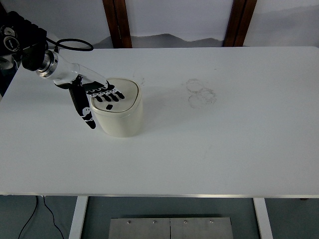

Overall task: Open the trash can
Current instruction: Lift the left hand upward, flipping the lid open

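A small cream trash can (121,119) with a flat rounded lid (122,94) stands on the white table (214,139), left of centre. A dark button shows on the lid near its front. My left hand (102,94) comes in from the upper left. Its black fingers (110,94) lie flat and spread over the left part of the lid, while the thumb hangs down beside the can's left wall. The hand grasps nothing. The lid looks shut. No right arm shows in this view.
Faint ring marks (201,93) stain the table to the right of the can. A black cable (75,46) loops at the table's back left corner. Two brown wooden posts (117,22) stand behind the table's far edge.
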Motion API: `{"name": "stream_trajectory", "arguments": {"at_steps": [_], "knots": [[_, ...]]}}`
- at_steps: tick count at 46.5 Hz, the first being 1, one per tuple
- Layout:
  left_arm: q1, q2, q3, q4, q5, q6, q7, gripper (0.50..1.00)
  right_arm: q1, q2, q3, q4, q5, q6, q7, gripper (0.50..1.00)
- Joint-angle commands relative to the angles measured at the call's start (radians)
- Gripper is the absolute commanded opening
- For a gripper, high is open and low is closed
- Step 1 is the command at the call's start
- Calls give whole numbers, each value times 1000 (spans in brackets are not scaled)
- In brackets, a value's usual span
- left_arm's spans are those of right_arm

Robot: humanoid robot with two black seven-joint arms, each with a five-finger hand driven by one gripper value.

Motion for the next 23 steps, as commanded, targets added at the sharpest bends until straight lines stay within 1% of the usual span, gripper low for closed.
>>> {"name": "stream_trajectory", "arguments": {"at_steps": [1, 9, 23], "knots": [[-6, 6, -2, 1, -4, 0, 0, 1000, 0, 0, 1, 0, -1, 0, 0, 995], [-33, 13, -5, 3, -17, 0, 0, 1000, 0, 0, 1, 0, 1, 0, 1, 995], [-134, 16, -12, 20, -101, 0, 0, 1000, 0, 0, 1, 0, -1, 0, 0, 995]]}}
